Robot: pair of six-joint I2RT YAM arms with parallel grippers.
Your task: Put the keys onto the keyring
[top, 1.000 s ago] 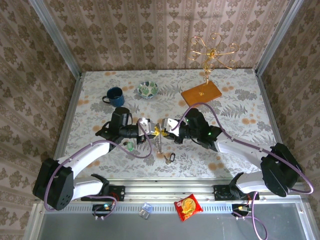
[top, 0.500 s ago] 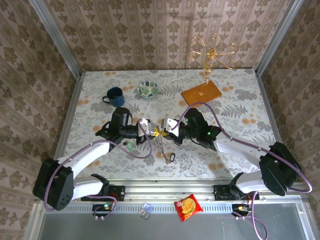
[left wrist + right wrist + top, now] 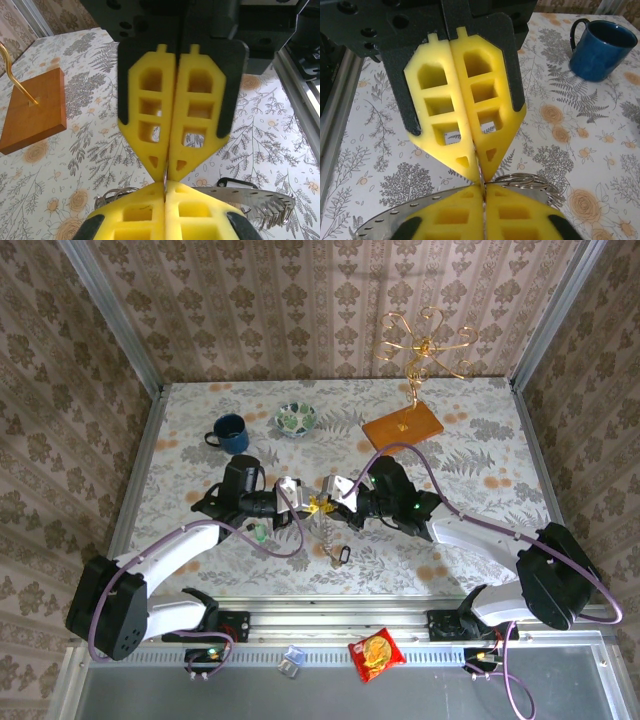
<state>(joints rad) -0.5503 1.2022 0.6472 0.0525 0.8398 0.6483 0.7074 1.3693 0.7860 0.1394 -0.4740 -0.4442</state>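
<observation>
My two grippers meet tip to tip above the middle of the table. The left gripper (image 3: 308, 504) (image 3: 165, 186) is shut on a thin metal edge of the keyring (image 3: 114, 196) (image 3: 526, 179), whose wire coils stick out beside the pads. The right gripper (image 3: 328, 502) (image 3: 484, 188) faces it and is shut on the same ring. A silver perforated strip (image 3: 252, 200) (image 3: 325, 530) hangs from the ring. A small green-headed key (image 3: 261, 532) lies on the table under the left arm, apart from both grippers.
A blue mug (image 3: 232, 432) (image 3: 601, 49) and a patterned bowl (image 3: 297, 419) stand at the back left. A wooden base (image 3: 402, 426) (image 3: 31, 111) with a gold wire stand sits back right. A red snack packet (image 3: 376, 653) lies on the front rail.
The right gripper has edged slightly left against the left gripper. The hanging strip has swung a little. The left arm stays put.
</observation>
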